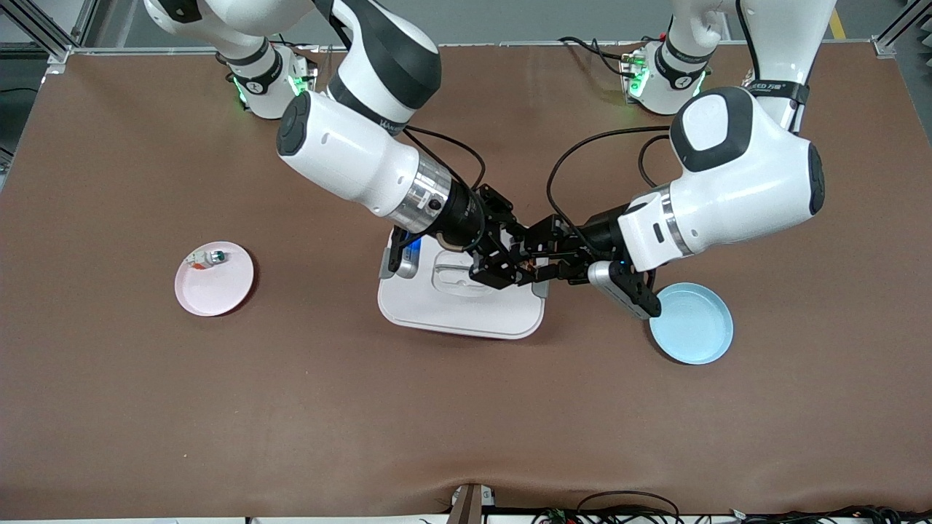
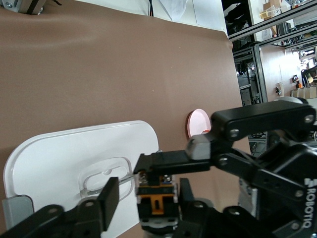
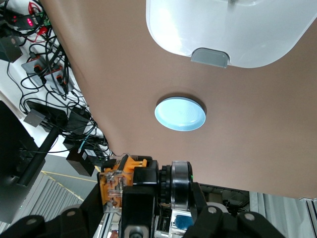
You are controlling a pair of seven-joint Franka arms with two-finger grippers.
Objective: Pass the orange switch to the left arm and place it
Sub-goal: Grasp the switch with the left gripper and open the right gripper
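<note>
Both grippers meet in the air over the large white box [image 1: 451, 309]. My right gripper [image 1: 518, 266] is shut on the orange switch [image 1: 536, 270], a black and orange block. In the right wrist view the orange switch [image 3: 116, 184] sits in my right gripper [image 3: 119, 201]. My left gripper [image 1: 547, 263] is open, with one finger on each side of the switch. In the left wrist view the switch [image 2: 157, 198] sits between the spread fingers of my left gripper [image 2: 148, 197], with a gap beside one finger [image 2: 108, 197]. The box [image 2: 64, 158] lies below.
A blue plate [image 1: 692, 324] lies beside the box toward the left arm's end and shows in the right wrist view [image 3: 180, 114]. A pink plate [image 1: 218, 287] toward the right arm's end holds a small white-and-green component [image 1: 207, 257]. The box's grey clip [image 3: 210, 56] faces the blue plate.
</note>
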